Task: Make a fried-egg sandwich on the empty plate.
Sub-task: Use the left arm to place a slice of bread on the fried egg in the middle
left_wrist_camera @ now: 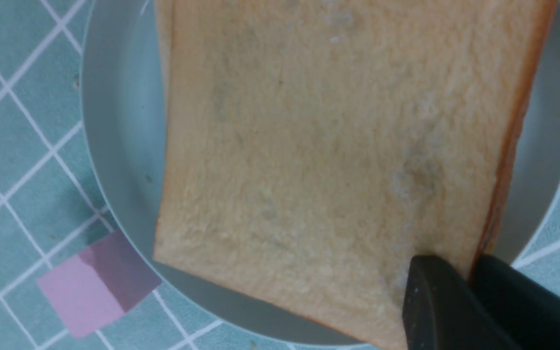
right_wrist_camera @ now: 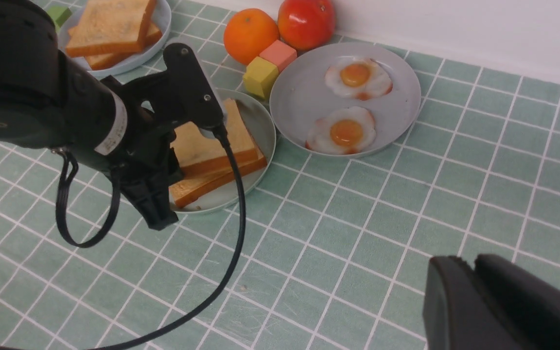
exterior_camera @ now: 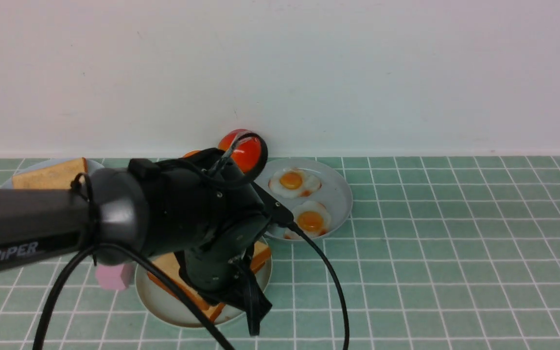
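In the front view the left arm [exterior_camera: 178, 214] covers most of the mint plate [exterior_camera: 156, 304] and its toast. It also hides all but a sliver of the orange [exterior_camera: 191, 153], the lower tomato [exterior_camera: 246, 150], part of the pink block [exterior_camera: 113, 277] and the egg plate's [exterior_camera: 341, 194] left rim. The right pincer [right_wrist_camera: 474, 272] is cut off by the picture's edge. From the left wrist, the top slice [left_wrist_camera: 309, 170] runs out of the picture and hides the lower slice [right_wrist_camera: 212, 183]. What lies between them cannot be told. Only the fingertips of the left pincer [left_wrist_camera: 472, 274] show.
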